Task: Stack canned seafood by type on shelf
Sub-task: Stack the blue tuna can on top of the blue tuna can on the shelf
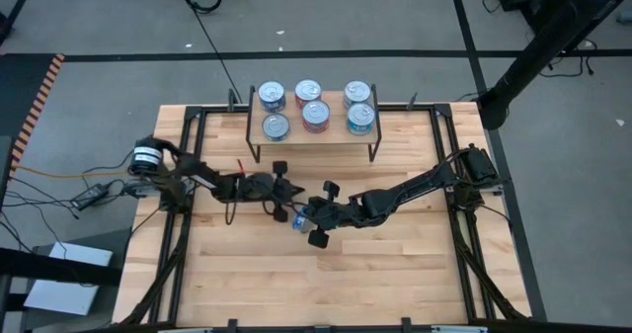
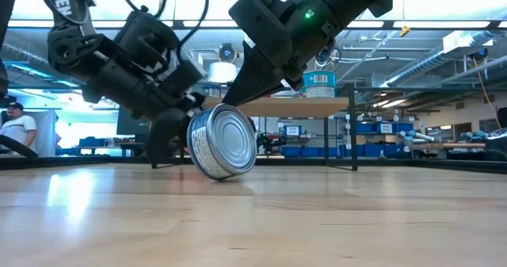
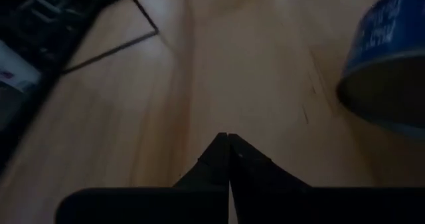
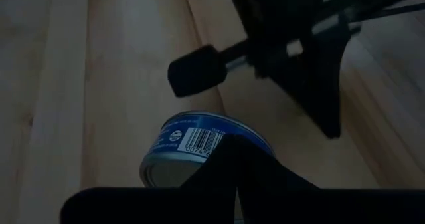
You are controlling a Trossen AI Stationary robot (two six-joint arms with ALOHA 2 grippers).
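Right now the blue-labelled tin [image 2: 223, 141] is tipped on its rim on the surface, just ahead of my closed, empty right gripper [image 4: 236, 154], with my left gripper [image 3: 229, 144] closed beside it. I judge it rigid, slick and prone to rolling, so I'd grip across its label sides

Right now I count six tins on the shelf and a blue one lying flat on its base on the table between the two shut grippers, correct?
Not quite. The blue tin is tipped up on its edge, its silver face turned sideways, as the low view shows. The rest holds: six tins sit on the shelf, and the left gripper and right gripper are both shut beside the tin.
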